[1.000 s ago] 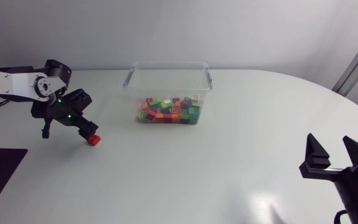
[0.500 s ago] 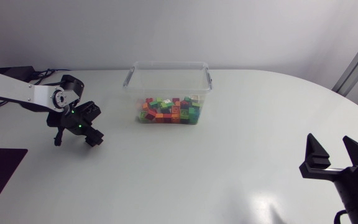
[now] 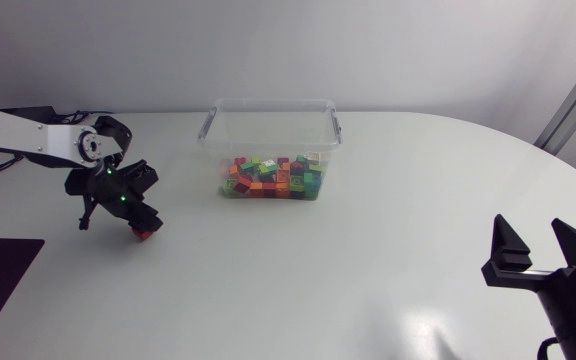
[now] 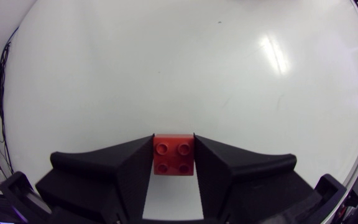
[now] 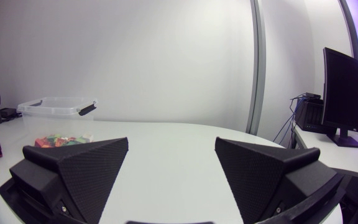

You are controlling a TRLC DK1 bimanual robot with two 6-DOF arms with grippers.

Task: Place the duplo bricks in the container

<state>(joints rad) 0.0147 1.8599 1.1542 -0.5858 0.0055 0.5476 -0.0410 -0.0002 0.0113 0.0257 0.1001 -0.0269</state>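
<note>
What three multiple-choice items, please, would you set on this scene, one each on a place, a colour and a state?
1. Where is the loose brick?
A. inside the container
B. between the fingers of the left gripper
C. under the right gripper

2. What colour is the loose brick?
A. blue
B. red
C. yellow

3. How is the right gripper?
A. shut on a brick
B. shut on a handle
C. open, holding nothing

Answers:
1 B: both fingers touch its sides, away from the container.
2 B: it shows red in the left wrist view.
3 C: its fingers stand apart with nothing between them.
</note>
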